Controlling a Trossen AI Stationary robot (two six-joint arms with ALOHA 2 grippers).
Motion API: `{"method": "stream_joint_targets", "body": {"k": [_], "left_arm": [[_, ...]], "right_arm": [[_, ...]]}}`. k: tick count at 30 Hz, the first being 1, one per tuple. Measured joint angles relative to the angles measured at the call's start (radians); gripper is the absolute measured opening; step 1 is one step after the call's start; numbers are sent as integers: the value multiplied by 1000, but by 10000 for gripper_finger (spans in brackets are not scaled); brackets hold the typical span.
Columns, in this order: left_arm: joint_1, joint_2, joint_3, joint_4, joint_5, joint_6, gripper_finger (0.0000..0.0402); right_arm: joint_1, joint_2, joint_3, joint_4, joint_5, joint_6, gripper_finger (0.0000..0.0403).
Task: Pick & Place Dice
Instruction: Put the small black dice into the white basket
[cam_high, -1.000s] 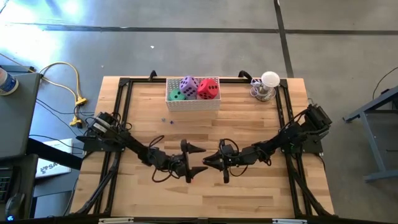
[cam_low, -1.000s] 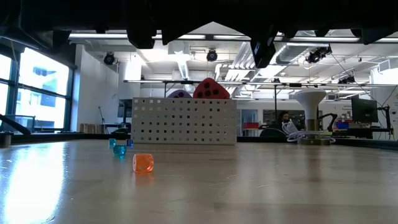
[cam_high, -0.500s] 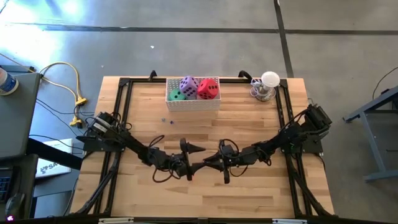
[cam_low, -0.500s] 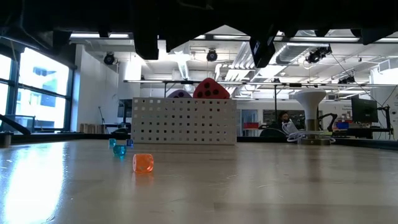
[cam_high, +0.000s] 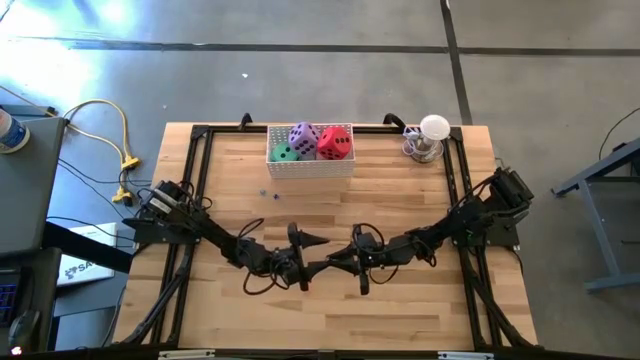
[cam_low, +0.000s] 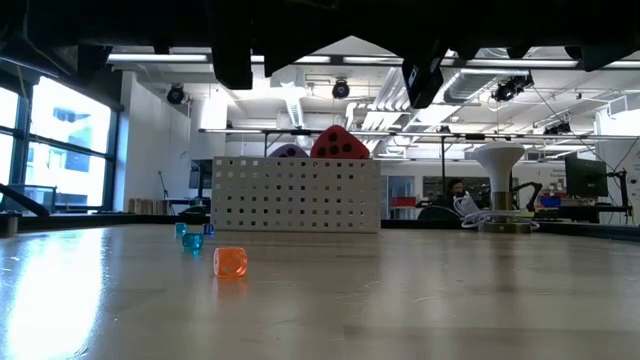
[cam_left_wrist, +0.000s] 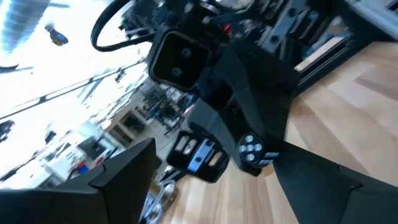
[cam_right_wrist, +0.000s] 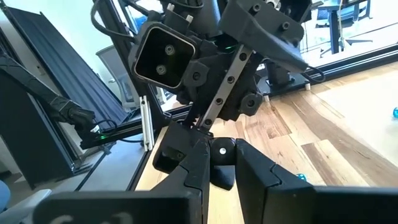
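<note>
The dice lie in a white perforated basket at the table's far middle: a green one, a purple one and a red one. In the low view the red die and the purple die stick up over the basket's wall. Both arms meet over the table's middle, above the board and far short of the basket. My left gripper is open with nothing between its fingers. My right gripper faces it, shut on a small black die.
A small orange cube lies on the wood under my left gripper, and tiny blue ones lie between the arms and the basket. A white lamp-like stand is at the far right corner. A black frame runs along the table's sides.
My left gripper has rolled a little about its own line; in the low view its finger hangs slightly lower than before. The right arm and the dice have kept still.
</note>
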Motion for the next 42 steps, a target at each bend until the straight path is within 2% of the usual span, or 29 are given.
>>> {"method": "stream_joint_targets", "body": {"k": [3, 8, 20, 31, 42], "left_arm": [[0, 0, 1, 3, -42, 0, 303], [-8, 0, 3, 11, -48, -8, 284], [-9, 0, 3, 11, -38, -16, 209], [-9, 0, 3, 11, -15, -17, 180], [-8, 0, 3, 9, -17, -18, 130]], "right_arm": [[-1, 0, 0, 0, 1, 0, 39], [-2, 0, 1, 2, 0, 0, 41], [-2, 0, 1, 1, 16, 3, 46], [-16, -1, 1, -2, 12, 18, 46], [-45, -1, 0, -7, 2, 23, 47]]}}
